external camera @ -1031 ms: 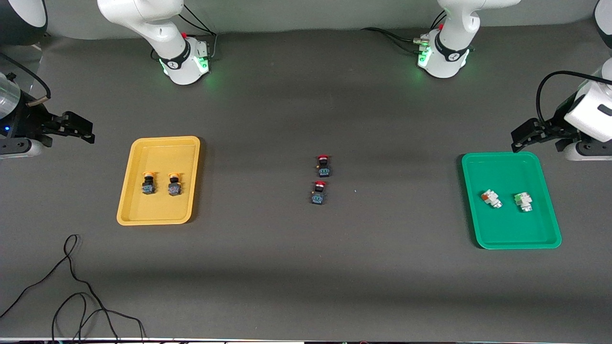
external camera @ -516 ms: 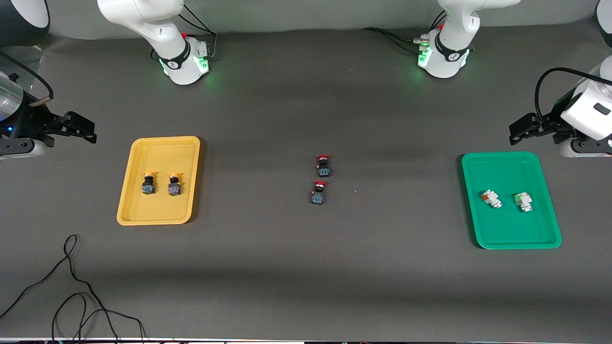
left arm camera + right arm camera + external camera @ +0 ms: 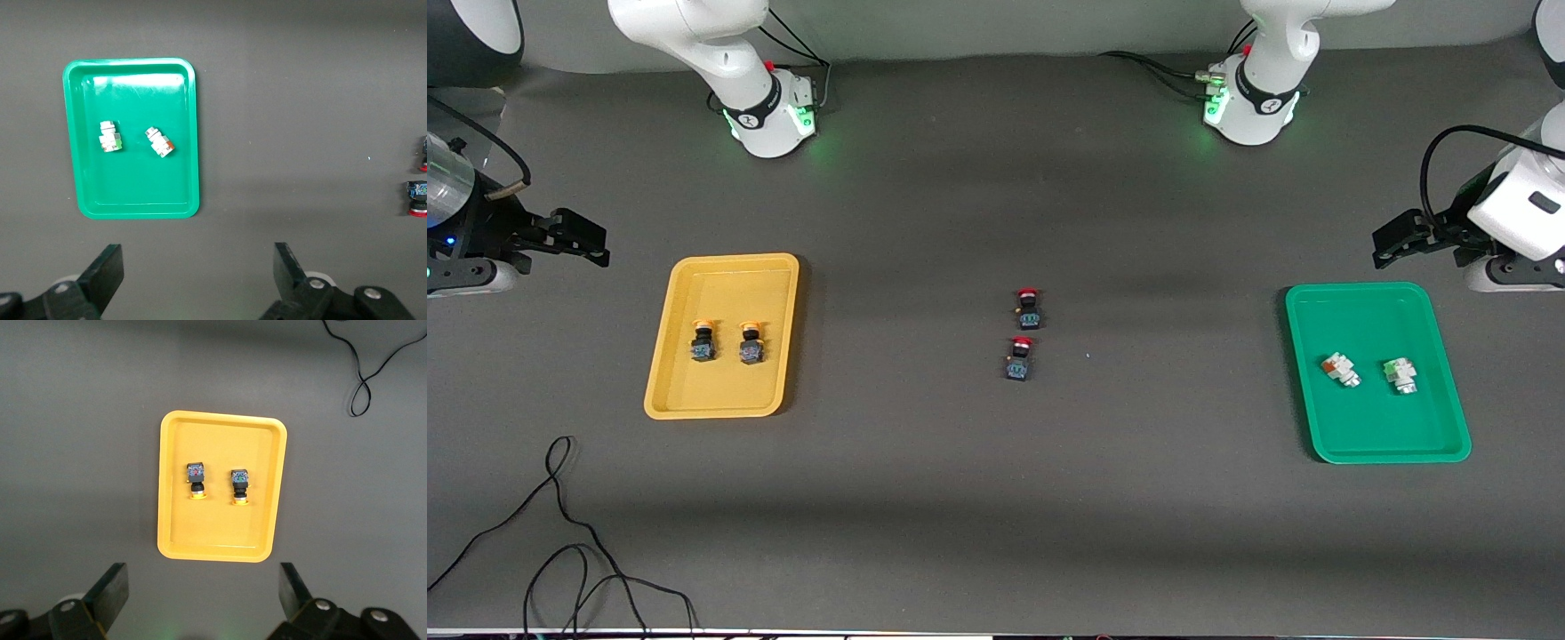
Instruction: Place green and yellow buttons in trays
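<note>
1. The yellow tray (image 3: 723, 335) lies on the dark bench (image 3: 996, 498) toward the right arm's end, with its long sides running away from the front camera.
2. Two yellow buttons sit side by side inside that tray, apart from each other and clear of its walls: one (image 3: 703, 341) nearer the right arm's end, the other (image 3: 751, 343) just beside it toward the middle of the bench.
3. The green tray (image 3: 1375, 372) lies toward the left arm's end of the bench, well apart from the yellow tray.
4. Two whitish buttons rest inside the green tray, lying tilted: one showing an orange-red patch (image 3: 1340, 369), the other with a green tip (image 3: 1401, 374) beside it, nearer the left arm's end.
5. Two red-capped switches stand on the bare bench between the trays, one (image 3: 1029, 308) farther from the front camera, the other (image 3: 1020, 357) nearer to it, close together but not touching.
6. The right tool (image 3: 569, 238) hangs over bare bench beside the yellow tray, its fingers (image 3: 110, 593) spread wide and holding nothing.
7. The left tool (image 3: 1405, 240) hangs over bare bench by the green tray, its fingers (image 3: 107, 277) likewise spread wide and empty.
8. A thin black cable (image 3: 560, 533) loops on the bench nearer the front camera than the yellow tray.
</note>
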You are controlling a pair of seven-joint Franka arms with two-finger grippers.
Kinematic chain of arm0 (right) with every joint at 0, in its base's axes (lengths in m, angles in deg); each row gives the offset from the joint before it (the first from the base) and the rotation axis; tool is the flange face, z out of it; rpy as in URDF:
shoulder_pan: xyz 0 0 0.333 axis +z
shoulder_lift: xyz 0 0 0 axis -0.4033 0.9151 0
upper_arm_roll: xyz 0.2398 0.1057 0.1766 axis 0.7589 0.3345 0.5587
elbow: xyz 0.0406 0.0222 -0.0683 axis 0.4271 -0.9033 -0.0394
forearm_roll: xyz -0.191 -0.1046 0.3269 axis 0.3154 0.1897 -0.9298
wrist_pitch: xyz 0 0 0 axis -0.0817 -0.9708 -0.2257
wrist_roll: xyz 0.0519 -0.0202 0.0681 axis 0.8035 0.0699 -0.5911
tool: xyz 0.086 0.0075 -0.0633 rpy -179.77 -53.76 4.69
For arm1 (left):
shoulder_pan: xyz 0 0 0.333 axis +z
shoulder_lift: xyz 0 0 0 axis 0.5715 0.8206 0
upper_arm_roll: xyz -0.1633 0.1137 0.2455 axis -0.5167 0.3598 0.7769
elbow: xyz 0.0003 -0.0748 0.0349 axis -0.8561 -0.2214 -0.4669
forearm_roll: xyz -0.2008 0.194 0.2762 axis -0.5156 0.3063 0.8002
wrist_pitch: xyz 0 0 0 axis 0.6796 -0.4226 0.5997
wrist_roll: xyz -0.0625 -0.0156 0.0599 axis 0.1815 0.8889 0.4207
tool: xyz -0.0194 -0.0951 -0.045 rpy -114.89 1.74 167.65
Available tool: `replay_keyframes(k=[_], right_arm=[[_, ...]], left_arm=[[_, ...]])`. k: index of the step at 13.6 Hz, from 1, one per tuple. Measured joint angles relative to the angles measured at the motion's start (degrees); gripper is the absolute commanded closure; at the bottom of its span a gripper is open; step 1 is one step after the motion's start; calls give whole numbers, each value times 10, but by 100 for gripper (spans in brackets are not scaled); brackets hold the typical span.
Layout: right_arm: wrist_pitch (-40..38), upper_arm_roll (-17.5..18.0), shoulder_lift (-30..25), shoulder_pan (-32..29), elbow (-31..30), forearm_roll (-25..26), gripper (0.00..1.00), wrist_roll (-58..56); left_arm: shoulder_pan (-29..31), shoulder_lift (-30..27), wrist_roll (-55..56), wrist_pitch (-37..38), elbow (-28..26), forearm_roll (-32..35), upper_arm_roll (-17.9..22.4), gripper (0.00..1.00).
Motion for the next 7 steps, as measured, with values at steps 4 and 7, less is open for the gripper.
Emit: replay_keyframes(k=[4, 7], right_arm=[[0, -1, 0, 0, 0, 0, 0, 0], [1, -1, 0, 0, 0, 0, 0, 0]], left_arm=[[0, 0, -4, 0, 2, 0, 0, 0], [0, 0, -10, 0, 3, 0, 0, 0]])
